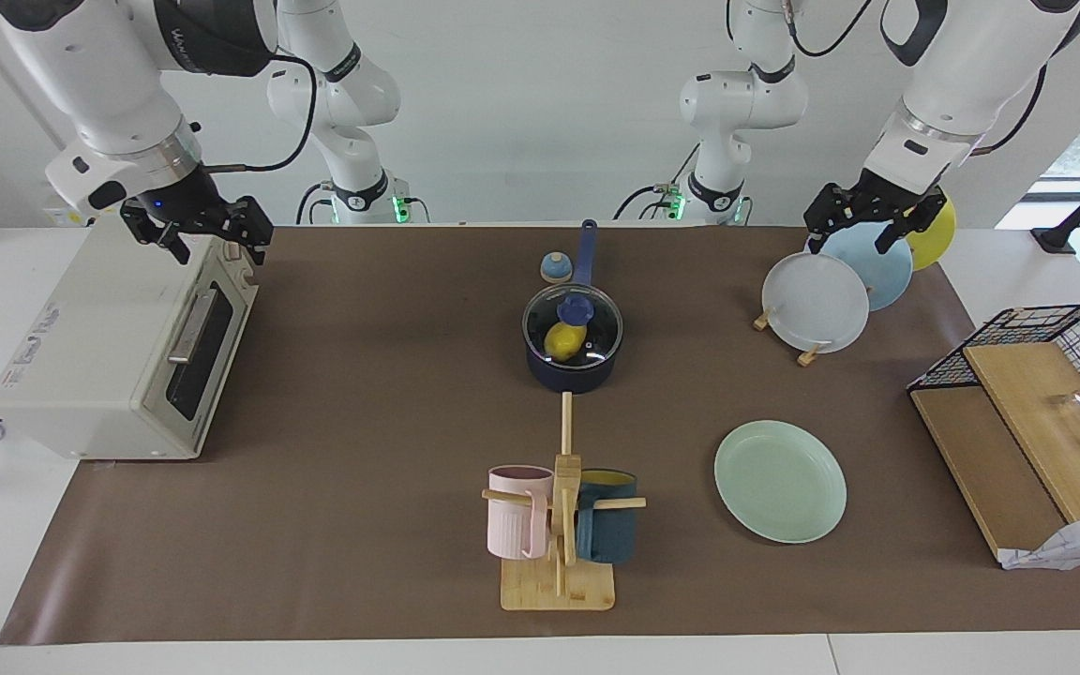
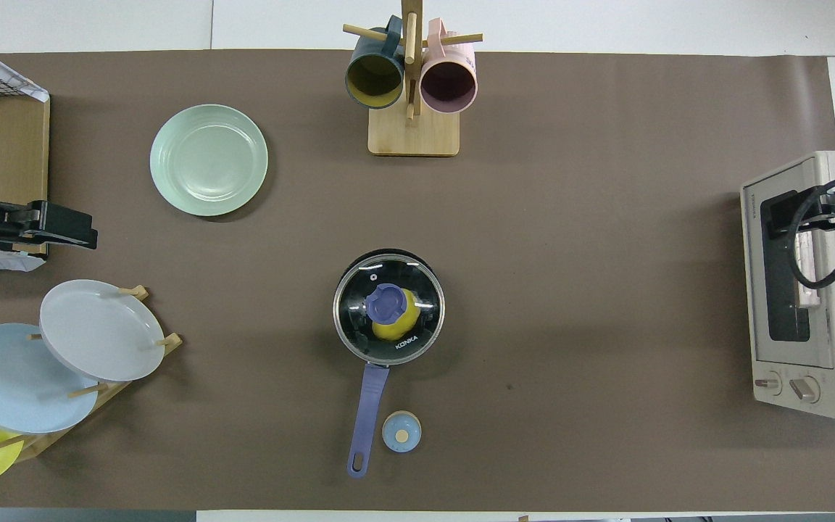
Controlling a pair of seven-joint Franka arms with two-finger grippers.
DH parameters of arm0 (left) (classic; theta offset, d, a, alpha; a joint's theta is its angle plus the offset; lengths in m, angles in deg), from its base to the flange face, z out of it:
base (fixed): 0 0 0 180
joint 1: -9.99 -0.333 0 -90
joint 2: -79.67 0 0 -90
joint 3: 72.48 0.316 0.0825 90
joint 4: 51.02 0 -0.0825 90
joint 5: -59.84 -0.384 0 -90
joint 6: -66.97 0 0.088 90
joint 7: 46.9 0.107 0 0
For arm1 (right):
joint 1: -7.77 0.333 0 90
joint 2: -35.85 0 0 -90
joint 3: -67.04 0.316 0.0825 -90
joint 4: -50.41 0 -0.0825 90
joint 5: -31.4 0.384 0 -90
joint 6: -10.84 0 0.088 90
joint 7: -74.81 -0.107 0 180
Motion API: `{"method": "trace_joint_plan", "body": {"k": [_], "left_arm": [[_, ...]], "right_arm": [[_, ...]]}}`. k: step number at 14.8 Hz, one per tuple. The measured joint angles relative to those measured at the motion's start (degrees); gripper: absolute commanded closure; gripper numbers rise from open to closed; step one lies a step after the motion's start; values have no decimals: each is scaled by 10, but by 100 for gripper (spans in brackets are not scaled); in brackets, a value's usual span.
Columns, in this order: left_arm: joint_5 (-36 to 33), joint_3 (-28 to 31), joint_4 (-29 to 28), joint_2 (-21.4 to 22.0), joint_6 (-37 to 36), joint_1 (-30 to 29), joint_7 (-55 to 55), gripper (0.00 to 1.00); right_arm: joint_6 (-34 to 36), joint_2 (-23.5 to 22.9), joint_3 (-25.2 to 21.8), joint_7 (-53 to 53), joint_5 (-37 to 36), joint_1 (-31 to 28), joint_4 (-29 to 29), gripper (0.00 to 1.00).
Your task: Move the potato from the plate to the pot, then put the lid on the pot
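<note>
Landmark: the pot, mid-table, handle pointing toward the robots. The potato lies inside it, seen through the glass. The lid sits level on the pot's rim. The plate is bare, farther from the robots than the pot, toward the left arm's end.

Left gripper hangs near the plate rack, fingers apart, holding nothing. Right gripper hangs over the toaster oven, fingers spread, holding nothing.

Judgement: both steps look done; no further move seems called for.
</note>
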Motion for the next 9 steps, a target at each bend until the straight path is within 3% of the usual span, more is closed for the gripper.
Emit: {"method": "trace_joint_plan", "body": {"k": [9], "left_arm": [[0,0,0,0,0,0,0,0]], "right_arm": [[13,1,-14,-18,6,49,8,0]]}}
